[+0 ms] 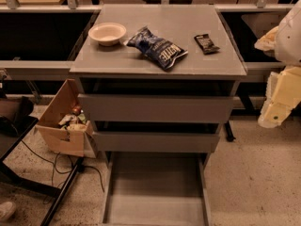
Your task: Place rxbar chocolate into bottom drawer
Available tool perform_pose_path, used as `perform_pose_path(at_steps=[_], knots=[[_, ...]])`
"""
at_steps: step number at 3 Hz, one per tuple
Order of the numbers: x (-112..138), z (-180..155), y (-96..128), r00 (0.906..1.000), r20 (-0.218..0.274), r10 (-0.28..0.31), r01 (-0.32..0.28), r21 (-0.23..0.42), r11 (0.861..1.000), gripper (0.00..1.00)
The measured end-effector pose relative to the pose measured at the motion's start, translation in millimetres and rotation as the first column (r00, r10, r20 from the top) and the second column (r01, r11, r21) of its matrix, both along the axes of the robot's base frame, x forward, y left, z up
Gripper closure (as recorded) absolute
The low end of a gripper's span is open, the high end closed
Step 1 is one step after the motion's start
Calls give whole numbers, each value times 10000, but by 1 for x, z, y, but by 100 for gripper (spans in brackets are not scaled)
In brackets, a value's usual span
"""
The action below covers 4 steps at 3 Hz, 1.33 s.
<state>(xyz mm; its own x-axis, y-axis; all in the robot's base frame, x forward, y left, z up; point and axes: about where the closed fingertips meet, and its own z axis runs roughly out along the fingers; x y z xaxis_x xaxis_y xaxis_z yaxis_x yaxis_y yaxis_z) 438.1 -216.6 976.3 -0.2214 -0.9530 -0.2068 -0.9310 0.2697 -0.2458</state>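
Observation:
The rxbar chocolate point(206, 43) is a small flat black wrapper lying on the right part of the grey cabinet top point(155, 62). The bottom drawer point(155, 192) is pulled out below the cabinet, and its flat grey floor shows nothing on it. My gripper point(278, 103) is the cream-coloured part of the arm at the right edge of the view. It hangs beside the cabinet, to the right of and higher than the rxbar, apart from it and from the drawer.
A dark blue chip bag point(157, 48) lies mid-top and a pale bowl point(107, 33) stands at the left. The two upper drawers point(155, 108) show only front panels. An open cardboard box point(63, 121) with clutter and cables sits on the floor at the left.

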Motion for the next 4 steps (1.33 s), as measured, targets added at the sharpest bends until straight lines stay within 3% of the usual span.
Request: perform_pose_path(at_steps=[1, 2, 3, 4], knots=[[0, 0, 0, 10000, 0, 0, 0, 0, 10000, 0], [26, 7, -4, 9983, 559, 142, -165, 420, 9990, 0], [89, 25, -10, 9855, 1669, -295, 4, 1720, 9851, 0], [154, 55, -9, 9533, 2709, -1335, 625, 2555, 9648, 0]])
